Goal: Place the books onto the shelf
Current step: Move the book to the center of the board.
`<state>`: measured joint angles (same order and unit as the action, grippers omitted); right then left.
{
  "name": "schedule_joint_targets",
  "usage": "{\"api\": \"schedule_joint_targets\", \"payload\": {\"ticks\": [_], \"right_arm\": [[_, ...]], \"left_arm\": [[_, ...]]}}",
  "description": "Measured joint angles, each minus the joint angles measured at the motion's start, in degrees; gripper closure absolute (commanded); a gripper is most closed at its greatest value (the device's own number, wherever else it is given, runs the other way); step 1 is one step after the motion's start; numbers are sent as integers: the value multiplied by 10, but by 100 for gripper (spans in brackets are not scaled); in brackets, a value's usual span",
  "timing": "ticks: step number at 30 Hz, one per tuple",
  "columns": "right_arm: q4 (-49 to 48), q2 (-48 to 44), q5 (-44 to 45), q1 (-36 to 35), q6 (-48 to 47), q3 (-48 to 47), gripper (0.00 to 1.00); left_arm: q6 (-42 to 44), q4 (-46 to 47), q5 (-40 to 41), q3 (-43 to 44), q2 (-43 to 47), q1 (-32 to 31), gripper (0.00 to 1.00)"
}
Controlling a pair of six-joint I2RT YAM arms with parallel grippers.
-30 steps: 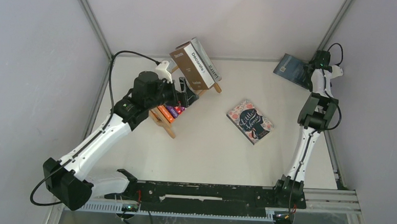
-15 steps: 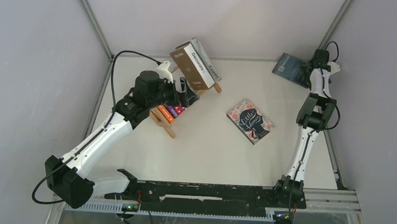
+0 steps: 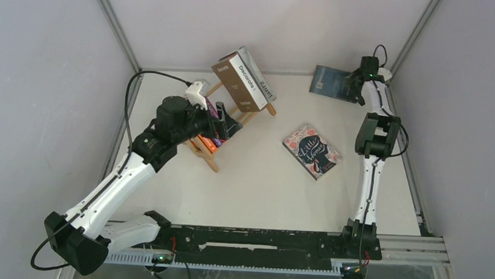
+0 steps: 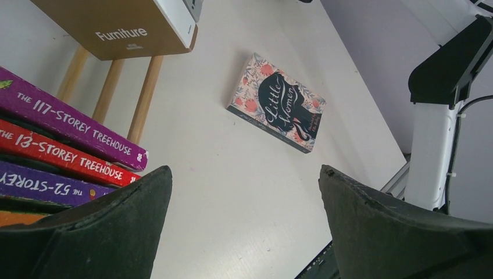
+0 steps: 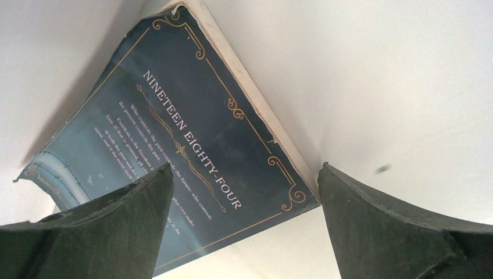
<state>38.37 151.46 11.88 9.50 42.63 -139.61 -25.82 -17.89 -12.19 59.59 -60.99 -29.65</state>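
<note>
The wooden shelf (image 3: 209, 159) stands at the back left with purple, red and orange books (image 3: 214, 140) stacked in it. A thick brown book (image 3: 238, 81) lies tilted on top. My left gripper (image 3: 228, 124) hangs open beside the shelf, nothing between its fingers. The left wrist view shows the spines (image 4: 70, 139), the shelf posts (image 4: 145, 93) and the brown book (image 4: 125, 26). A floral book (image 3: 311, 150) lies flat mid-table, also in the left wrist view (image 4: 278, 103). My right gripper (image 3: 354, 89) is open by a dark blue book (image 3: 328, 82) at the back wall. That book's corner (image 5: 174, 133) sits between the open fingers.
Grey walls close in the table on three sides, with metal posts in the back corners. The right arm (image 4: 442, 116) rises along the right edge. A black rail (image 3: 259, 241) with the arm bases runs along the near edge.
My right arm has swung left along the back wall, and the dark blue book now lies further left. My left arm is still at the shelf, gripper still open.
</note>
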Motion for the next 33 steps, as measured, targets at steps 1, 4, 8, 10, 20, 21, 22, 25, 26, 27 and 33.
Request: {"api": "schedule_joint_targets", "payload": {"ticks": [1,4,8,10,20,21,22,25,26,27,33], "right_arm": [[-4,-3,-5,-11,0,7,1],[-15,-17,-18,-40,0,31,1],[-20,-42,-29,-67,0,72,1],[-24,-58,-30,-79,-3,99,1],[-26,-92,23,-89,-82,132,1],[-25,-92,34,-89,-97,128,1],[-26,-92,42,-89,-108,125,1],[-32,-92,73,-94,-153,111,2],[-39,-92,80,-96,-167,106,3],[-49,-92,86,-98,-179,102,4],[-101,-71,97,-117,-246,32,9]], "left_arm": [[1,0,0,-1,3,0,0],[4,-3,0,-7,20,1,0],[4,-9,0,-8,38,2,0],[4,-13,0,-8,45,2,0],[9,-25,0,-8,59,2,0],[9,-26,1,-8,59,2,0],[9,-26,1,-8,59,2,0],[10,-29,2,-8,59,2,0],[11,-29,2,-8,59,2,0],[13,-29,3,-8,58,2,0],[19,-29,7,-8,47,3,0]]}}
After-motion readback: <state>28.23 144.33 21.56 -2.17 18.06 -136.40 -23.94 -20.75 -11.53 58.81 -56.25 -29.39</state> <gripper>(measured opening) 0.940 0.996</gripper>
